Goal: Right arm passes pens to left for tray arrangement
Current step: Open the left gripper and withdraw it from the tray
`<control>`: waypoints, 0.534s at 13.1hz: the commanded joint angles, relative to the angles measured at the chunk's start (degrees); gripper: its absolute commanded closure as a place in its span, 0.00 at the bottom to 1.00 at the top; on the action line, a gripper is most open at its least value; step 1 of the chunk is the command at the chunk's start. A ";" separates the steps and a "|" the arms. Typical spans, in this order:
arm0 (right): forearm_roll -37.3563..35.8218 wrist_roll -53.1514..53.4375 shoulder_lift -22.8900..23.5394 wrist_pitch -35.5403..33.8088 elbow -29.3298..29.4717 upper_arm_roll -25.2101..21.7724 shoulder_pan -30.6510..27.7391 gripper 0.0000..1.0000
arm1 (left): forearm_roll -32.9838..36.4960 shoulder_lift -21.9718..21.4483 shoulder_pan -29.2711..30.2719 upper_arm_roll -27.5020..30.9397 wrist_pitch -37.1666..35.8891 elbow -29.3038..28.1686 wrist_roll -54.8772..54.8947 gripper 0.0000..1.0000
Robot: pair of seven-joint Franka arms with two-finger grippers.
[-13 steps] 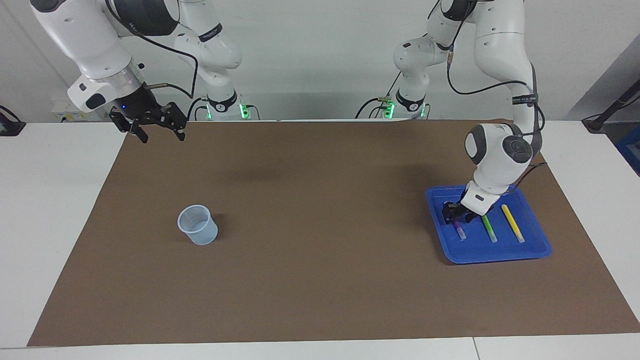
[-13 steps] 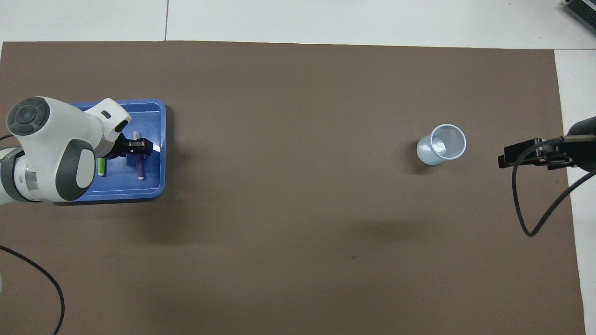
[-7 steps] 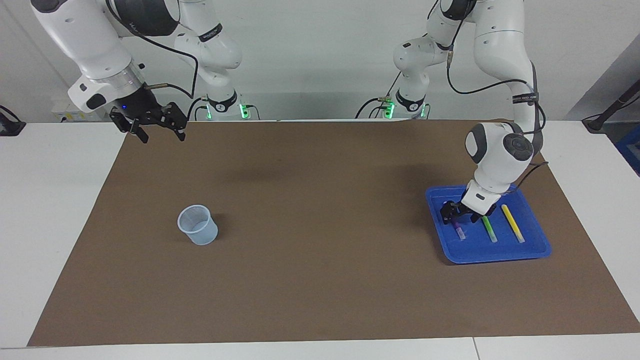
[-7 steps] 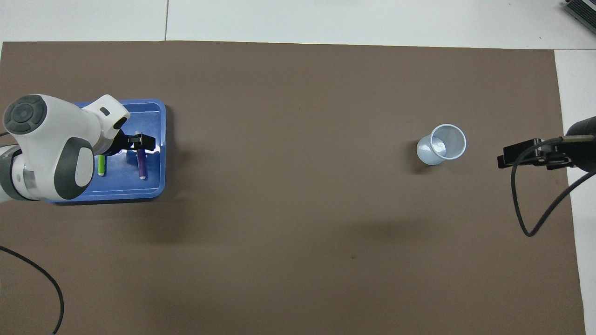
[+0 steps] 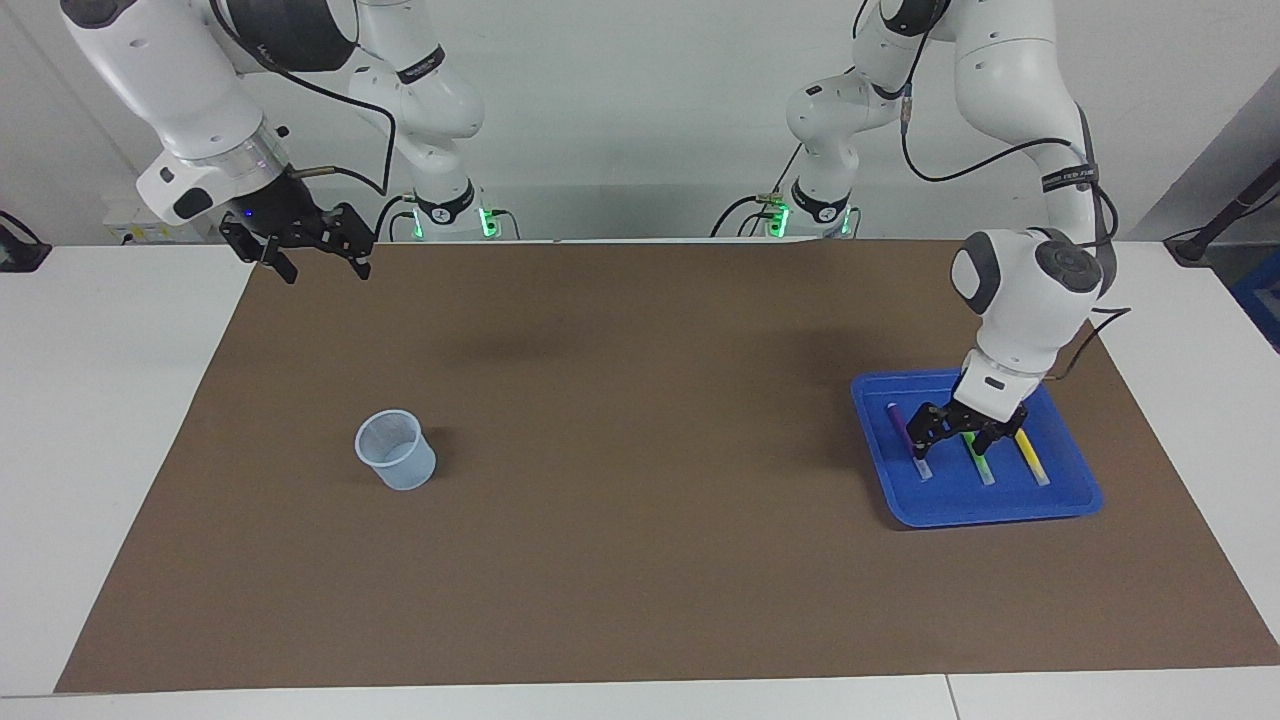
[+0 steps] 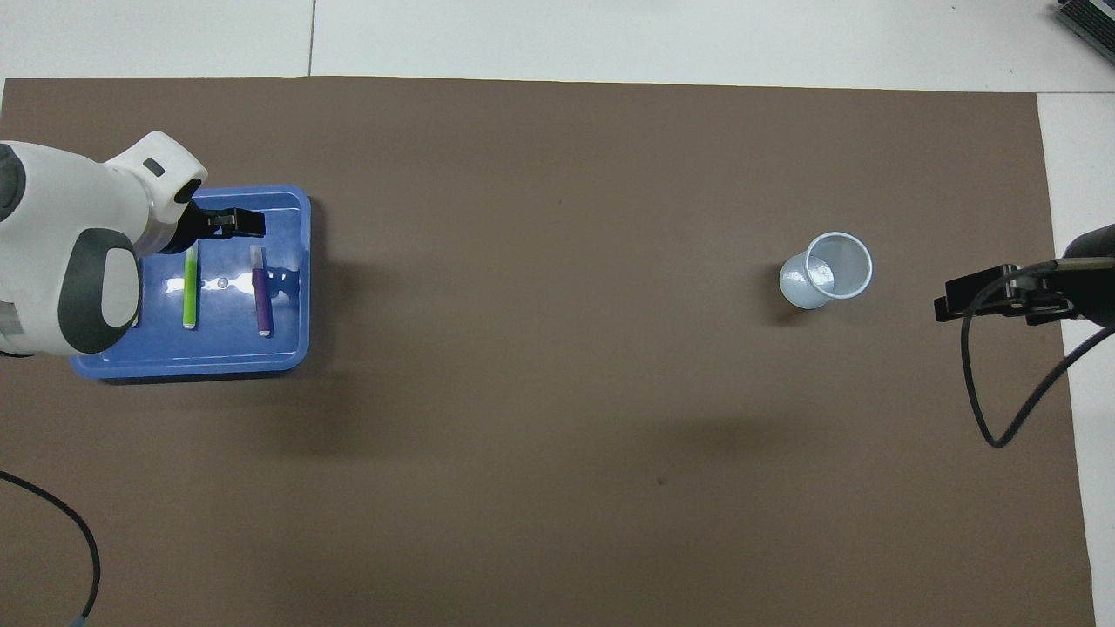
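Observation:
The blue tray (image 5: 990, 512) (image 6: 192, 363) lies at the left arm's end of the table. In it the purple pen (image 5: 900, 422) (image 6: 260, 292), the green pen (image 5: 983, 468) (image 6: 189, 292) and the yellow pen (image 5: 1033, 462) lie side by side. The overhead view has the yellow one hidden under the arm. My left gripper (image 5: 965, 440) (image 6: 235, 224) hangs open and empty just above the tray, over the green pen. My right gripper (image 5: 322, 262) (image 6: 993, 296) waits open and empty over the mat's edge at the right arm's end.
A small translucent pale blue cup (image 5: 396, 450) (image 6: 827, 270) stands upright on the brown mat (image 5: 640, 480) toward the right arm's end. A black cable (image 6: 1002, 383) loops down from the right wrist.
My left gripper has opened wider, risen and shifted from the purple pen to above the green pen. The purple pen stays in the tray. The right arm has hardly moved.

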 commanded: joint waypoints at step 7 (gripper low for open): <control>-0.99 0.48 -1.81 0.60 -1.91 0.57 1.15 0.00 | 0.60 -6.19 -0.55 -0.65 -7.58 2.91 -0.42 0.00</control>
